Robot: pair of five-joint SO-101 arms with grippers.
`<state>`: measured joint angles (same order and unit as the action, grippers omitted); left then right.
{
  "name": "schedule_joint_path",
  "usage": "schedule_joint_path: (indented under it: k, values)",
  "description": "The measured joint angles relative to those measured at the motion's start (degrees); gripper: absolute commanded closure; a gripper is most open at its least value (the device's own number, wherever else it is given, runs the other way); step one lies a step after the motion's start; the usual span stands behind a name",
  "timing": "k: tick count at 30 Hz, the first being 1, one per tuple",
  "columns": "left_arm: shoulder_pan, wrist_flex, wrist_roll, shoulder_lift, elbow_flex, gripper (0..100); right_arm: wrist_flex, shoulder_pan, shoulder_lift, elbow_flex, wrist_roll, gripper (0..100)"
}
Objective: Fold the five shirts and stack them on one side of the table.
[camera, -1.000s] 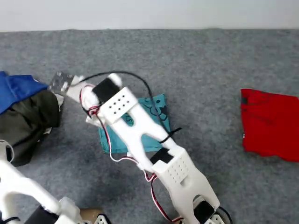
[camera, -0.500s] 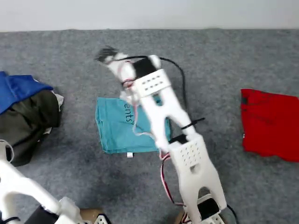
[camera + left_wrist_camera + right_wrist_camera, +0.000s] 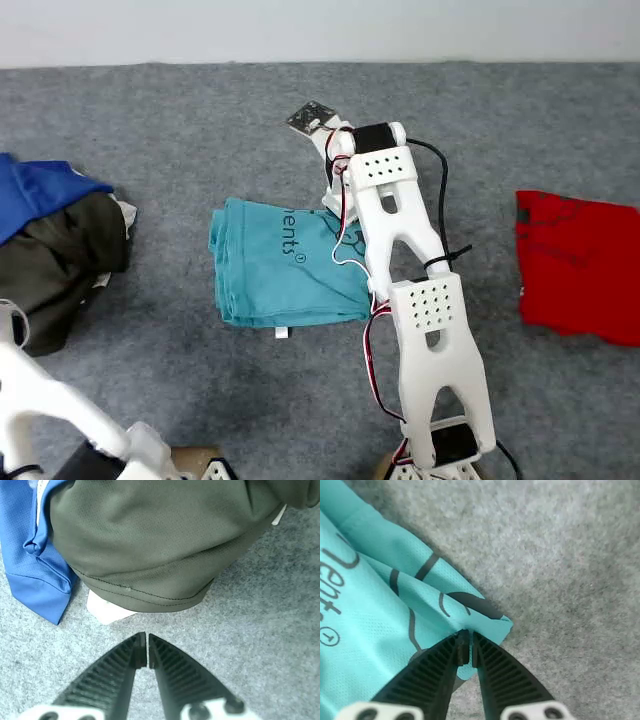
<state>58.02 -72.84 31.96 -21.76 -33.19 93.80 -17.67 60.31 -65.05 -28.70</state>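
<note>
1. Grey felt tabletop (image 3: pixel 150 110), pale wall (image 3: pixel 300 30); folded teal mesh shirt (image 3: pixel 275 270) centre, red shirt (image 3: pixel 575 265) right, olive shirt (image 3: pixel 60 250), blue shirt (image 3: pixel 40 190) left.
2. Right gripper (image 3: pixel 468 642) pinching teal corner; left gripper (image 3: pixel 147 647) fingers pressed together, empty.

We see the left gripper (image 3: pixel 148 652) above the grey felt table (image 3: pixel 265 630), its black ribbed jaws drawn almost together with nothing between them. Just beyond its tips lies a bunched olive shirt (image 3: pixel 160 540), overlapping a blue shirt (image 3: pixel 30 575) beside it. A white scrap (image 3: pixel 105 612), perhaps a tag or another garment, pokes out from under the olive hem.
</note>
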Motion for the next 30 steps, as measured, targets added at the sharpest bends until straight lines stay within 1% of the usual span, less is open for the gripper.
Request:
schedule_joint_path:
  k: [9, 14, 17, 21, 25, 27, 30]
  values:
    - [0.0, 0.0, 0.0, 0.0, 0.0, 98, 0.6, 1.7, 0.0, -1.5, -0.1, 97.8]
    - [0.0, 0.0, 0.0, 0.0, 0.0, 98, -1.9, 2.9, 3.6, -1.5, -0.1, 97.8]
    - [0.0, 0.0, 0.0, 0.0, 0.0, 98, 0.6, 3.1, 3.5, -4.6, 0.0, 97.8]
    - [0.0, 0.0, 0.0, 0.0, 0.0, 98, 6.6, -1.2, 3.4, -11.1, 0.0, 97.8]
    - [0.0, 0.0, 0.0, 0.0, 0.0, 98, 6.7, -6.6, -0.5, -11.7, 0.7, 97.8]
    - [0.0, 0.0, 0.0, 0.0, 0.0, 98, 6.7, -8.7, -3.3, -9.1, 1.1, 97.8]
    - [0.0, 0.0, 0.0, 0.0, 0.0, 98, 6.7, -12.7, -7.9, -1.0, 1.3, 97.8]
